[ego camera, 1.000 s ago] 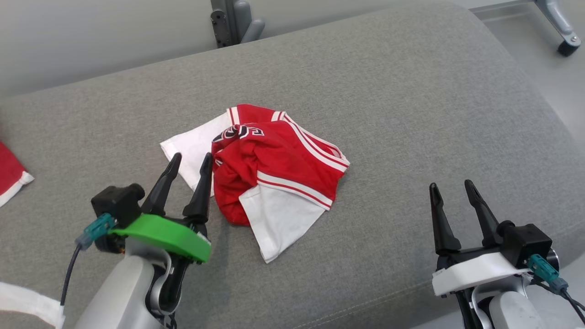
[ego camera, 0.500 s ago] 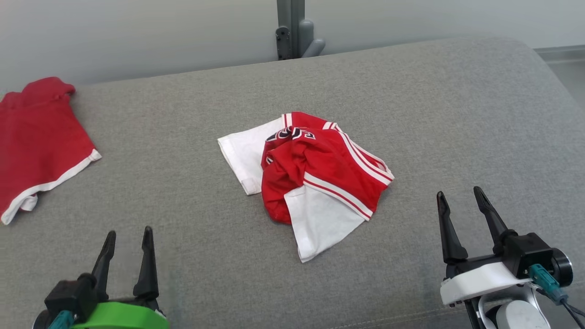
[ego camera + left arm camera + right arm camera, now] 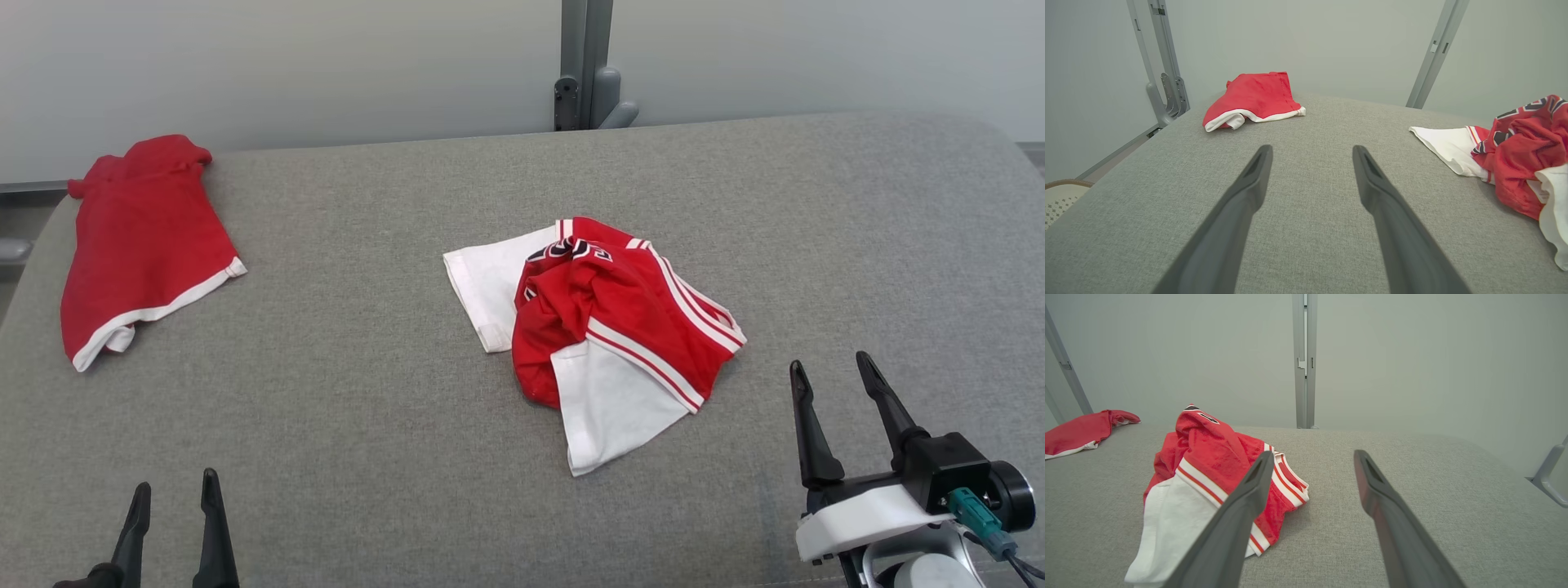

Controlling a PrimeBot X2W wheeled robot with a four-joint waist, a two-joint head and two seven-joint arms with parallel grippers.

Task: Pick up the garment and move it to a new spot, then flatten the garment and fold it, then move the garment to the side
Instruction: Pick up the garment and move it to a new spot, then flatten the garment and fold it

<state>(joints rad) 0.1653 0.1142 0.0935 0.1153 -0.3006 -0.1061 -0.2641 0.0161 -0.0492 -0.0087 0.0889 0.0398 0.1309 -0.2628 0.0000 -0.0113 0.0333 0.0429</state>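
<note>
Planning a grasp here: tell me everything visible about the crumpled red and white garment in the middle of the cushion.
The garment is thin, soft-looking red fabric with white panels, red-and-white striped trim and dark lettering near its far edge. It lies bunched and folded over itself, about midway across the grey cushion. Only the cushion touches it; the left gripper and right gripper stand apart from it, open.

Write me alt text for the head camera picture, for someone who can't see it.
A crumpled red and white garment lies heaped near the middle of a grey padded surface. A second red garment with white trim lies at its far left. The left gripper, lower left, and right gripper, lower right, are open and hold nothing.
</note>
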